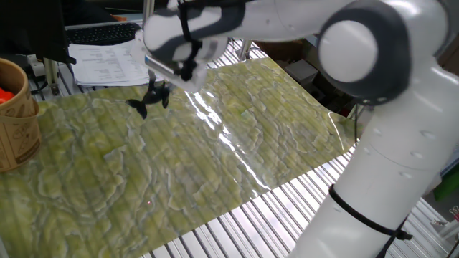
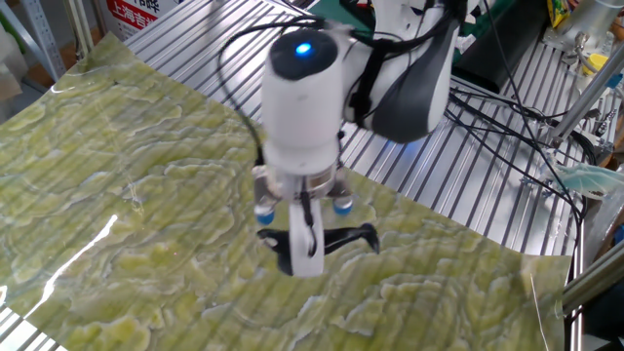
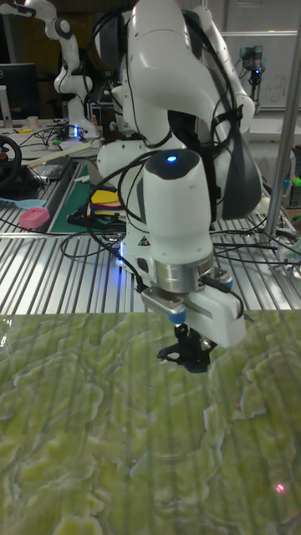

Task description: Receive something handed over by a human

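Claw clamped on black toy animal (long axis roughly level), above green mat.

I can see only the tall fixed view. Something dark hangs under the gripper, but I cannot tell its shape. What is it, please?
Observer: In one fixed view it is a small black toy animal with a tail fin, held in the gripper above the green mat.
Operator: Does the toy touch the mat?
Observer: It looks lifted. In the other fixed view the toy sticks out sideways from the white finger, clear of the mat.
Operator: Is the person's hand near it?
Observer: No hand shows in any view now.
Operator: Is anything else beside the mat?
Observer: Yes. One fixed view shows a cardboard bucket at the left edge of the mat, with something orange inside.
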`<action>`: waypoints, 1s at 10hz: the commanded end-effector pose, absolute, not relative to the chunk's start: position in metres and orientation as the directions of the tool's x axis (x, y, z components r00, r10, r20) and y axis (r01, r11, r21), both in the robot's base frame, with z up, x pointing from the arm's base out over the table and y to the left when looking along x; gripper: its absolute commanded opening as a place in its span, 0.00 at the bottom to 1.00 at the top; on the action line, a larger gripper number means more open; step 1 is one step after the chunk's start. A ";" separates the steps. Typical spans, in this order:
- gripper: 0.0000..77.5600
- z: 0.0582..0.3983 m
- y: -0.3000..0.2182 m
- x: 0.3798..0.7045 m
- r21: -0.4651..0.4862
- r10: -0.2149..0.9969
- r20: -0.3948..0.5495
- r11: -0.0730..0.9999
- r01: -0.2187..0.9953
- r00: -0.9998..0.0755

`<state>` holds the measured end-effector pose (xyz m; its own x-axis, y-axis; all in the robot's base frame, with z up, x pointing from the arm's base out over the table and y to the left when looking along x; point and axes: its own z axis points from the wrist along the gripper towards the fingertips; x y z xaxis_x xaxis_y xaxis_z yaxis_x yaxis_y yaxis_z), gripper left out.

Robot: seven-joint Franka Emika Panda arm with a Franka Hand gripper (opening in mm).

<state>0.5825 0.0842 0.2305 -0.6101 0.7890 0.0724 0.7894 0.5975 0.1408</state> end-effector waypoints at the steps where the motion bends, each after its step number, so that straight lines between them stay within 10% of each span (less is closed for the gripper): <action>1: 0.02 0.252 0.022 0.743 -0.052 0.428 0.010 0.903 0.427 -0.903; 10: 0.02 0.246 0.023 0.742 -0.074 0.377 0.068 0.925 0.373 -0.924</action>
<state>0.7024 0.0419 0.2398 -0.8480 0.5271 0.0554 0.5271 0.8497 -0.0150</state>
